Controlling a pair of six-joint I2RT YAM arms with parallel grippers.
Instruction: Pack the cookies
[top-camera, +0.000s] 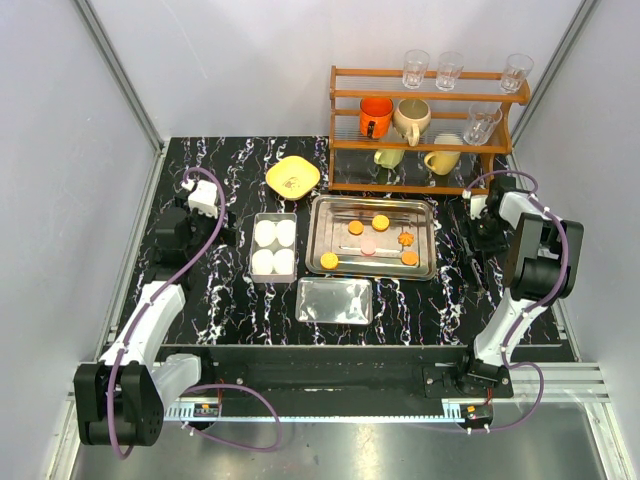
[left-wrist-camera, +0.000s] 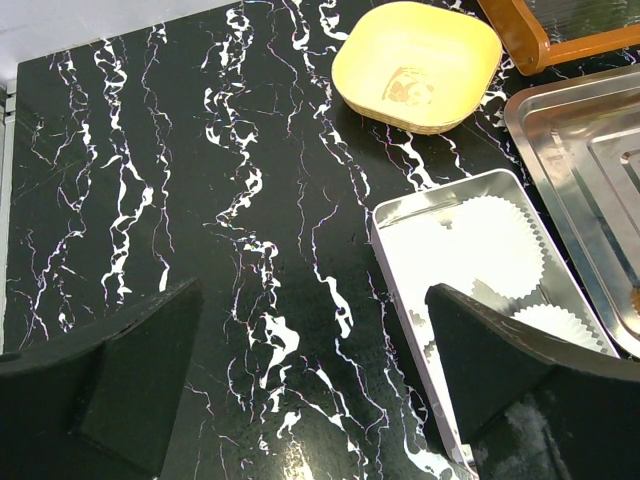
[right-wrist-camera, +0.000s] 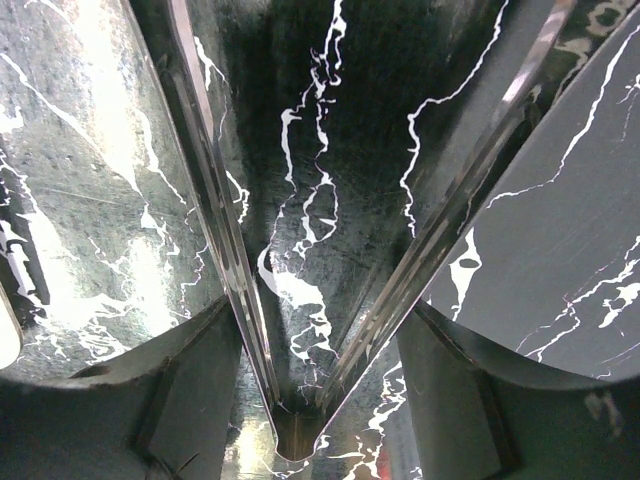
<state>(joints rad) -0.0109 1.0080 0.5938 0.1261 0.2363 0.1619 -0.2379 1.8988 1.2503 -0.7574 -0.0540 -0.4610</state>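
Observation:
Several cookies lie on a steel tray (top-camera: 322, 238) at mid table: orange discs (top-camera: 380, 221) and one pink disc (top-camera: 368, 245). My left gripper (top-camera: 195, 232) hangs open and empty over the black marble table, left of a steel box (top-camera: 274, 216) that holds white paper cups; in the left wrist view its jaws (left-wrist-camera: 312, 300) stand wide apart, the right one over the box's left rim (left-wrist-camera: 385, 215). My right gripper (top-camera: 478, 228) is right of the tray. In the right wrist view it (right-wrist-camera: 322, 315) is part open around metal tongs (right-wrist-camera: 455, 200) near their hinge; the tong tips are out of frame.
A yellow bowl (top-camera: 293, 177) sits behind the box and shows in the left wrist view (left-wrist-camera: 415, 65). A flat steel lid (top-camera: 335, 300) lies in front of the tray. A wooden rack (top-camera: 430, 100) with mugs and glasses stands at the back right.

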